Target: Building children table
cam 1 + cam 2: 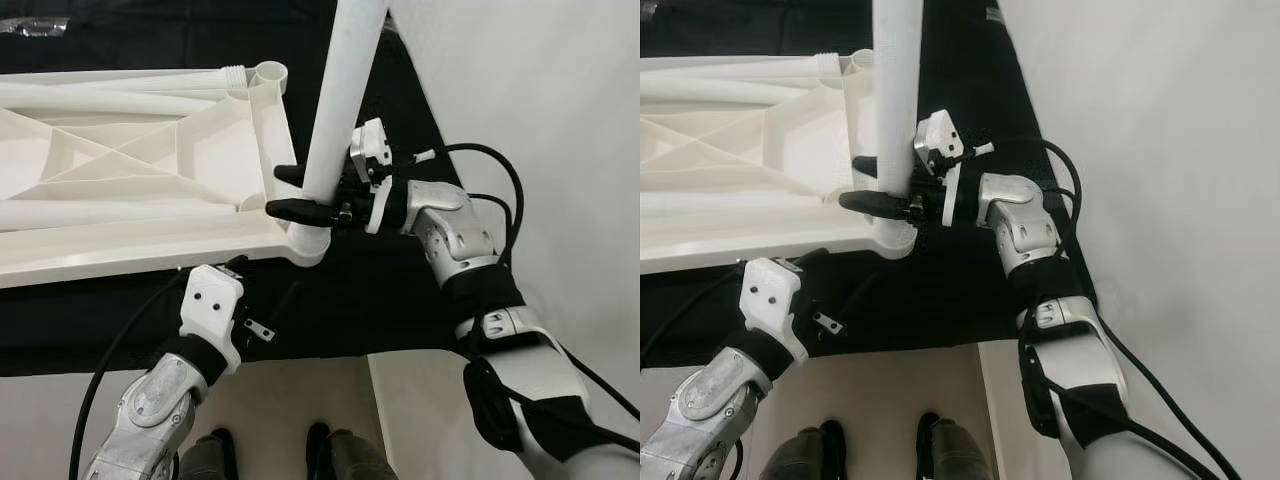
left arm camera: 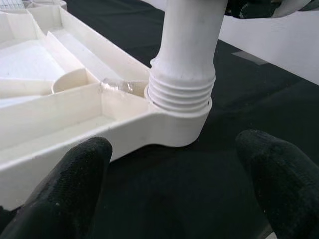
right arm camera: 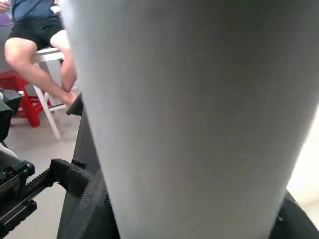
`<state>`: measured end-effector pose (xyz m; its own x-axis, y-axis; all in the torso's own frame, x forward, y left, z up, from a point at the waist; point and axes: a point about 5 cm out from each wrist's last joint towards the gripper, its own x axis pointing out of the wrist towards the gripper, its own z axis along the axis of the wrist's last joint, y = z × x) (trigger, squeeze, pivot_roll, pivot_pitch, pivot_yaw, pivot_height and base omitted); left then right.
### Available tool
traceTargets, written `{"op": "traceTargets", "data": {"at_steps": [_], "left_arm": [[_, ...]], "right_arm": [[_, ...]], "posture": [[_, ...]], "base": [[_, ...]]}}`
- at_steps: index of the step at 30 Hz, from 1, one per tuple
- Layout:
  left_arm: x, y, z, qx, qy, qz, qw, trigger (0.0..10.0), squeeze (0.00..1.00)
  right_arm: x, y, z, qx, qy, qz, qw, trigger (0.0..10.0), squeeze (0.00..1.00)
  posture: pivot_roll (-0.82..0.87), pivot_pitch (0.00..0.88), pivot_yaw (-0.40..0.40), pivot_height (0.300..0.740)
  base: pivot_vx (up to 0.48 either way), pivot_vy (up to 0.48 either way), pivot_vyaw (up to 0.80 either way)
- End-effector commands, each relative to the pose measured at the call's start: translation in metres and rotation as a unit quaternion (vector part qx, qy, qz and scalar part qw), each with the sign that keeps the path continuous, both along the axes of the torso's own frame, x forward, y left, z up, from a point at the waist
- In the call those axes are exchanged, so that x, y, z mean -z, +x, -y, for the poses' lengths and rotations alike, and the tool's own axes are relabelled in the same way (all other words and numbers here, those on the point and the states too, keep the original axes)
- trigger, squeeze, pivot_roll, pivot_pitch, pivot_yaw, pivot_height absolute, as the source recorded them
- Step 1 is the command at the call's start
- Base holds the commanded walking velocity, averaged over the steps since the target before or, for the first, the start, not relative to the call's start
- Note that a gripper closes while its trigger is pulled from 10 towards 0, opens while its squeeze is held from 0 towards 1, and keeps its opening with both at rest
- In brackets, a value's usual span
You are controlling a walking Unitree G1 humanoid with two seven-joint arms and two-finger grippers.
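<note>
- lower left of the head view: left gripper, fingers spread, empty, just below the corner socket.
- centre: right gripper pinches the upright table leg, threads partly in that socket of the upside-down tabletop.

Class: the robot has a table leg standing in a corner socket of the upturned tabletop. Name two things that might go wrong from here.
1. Threads on the leg show above the socket, so it looks only partly screwed in and might cross-thread or wobble.
2. The right gripper alone grips the leg; the left gripper is open, off the tabletop, which might slide on the black cloth.
</note>
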<state>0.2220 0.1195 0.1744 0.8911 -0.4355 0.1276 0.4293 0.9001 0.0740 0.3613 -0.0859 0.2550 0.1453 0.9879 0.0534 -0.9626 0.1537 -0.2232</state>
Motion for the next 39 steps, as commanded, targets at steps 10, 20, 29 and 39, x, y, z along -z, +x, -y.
{"op": "traceTargets", "data": {"at_steps": [10,20,29,39], "left_arm": [[0.007,-0.005,0.001,0.008,0.006,-0.018,1.0,10.0,0.0],[0.008,-0.004,0.002,0.017,0.003,-0.025,1.0,10.0,0.0],[0.007,-0.001,0.0,0.013,0.007,-0.018,1.0,10.0,0.0],[0.005,0.002,0.004,0.016,0.004,-0.012,1.0,10.0,0.0]], "right_arm": [[0.038,-0.007,0.026,0.222,0.056,-0.054,0.972,0.0,0.0],[0.095,-0.046,0.02,0.494,0.031,-0.089,0.864,0.0,0.0],[0.071,-0.03,0.001,0.441,0.042,-0.078,0.893,10.0,0.92],[0.013,-0.015,0.004,0.127,0.036,-0.01,0.991,10.0,0.0]], "posture": [[0.11,0.273,-0.158,0.74],[0.09,0.275,-0.127,0.74],[0.1,0.259,-0.136,0.74],[0.11,0.247,-0.144,0.74]], "base": [[0.0,0.0,0.0],[0.0,0.0,0.0],[0.0,0.0,0.0],[0.0,0.0,0.0]]}}
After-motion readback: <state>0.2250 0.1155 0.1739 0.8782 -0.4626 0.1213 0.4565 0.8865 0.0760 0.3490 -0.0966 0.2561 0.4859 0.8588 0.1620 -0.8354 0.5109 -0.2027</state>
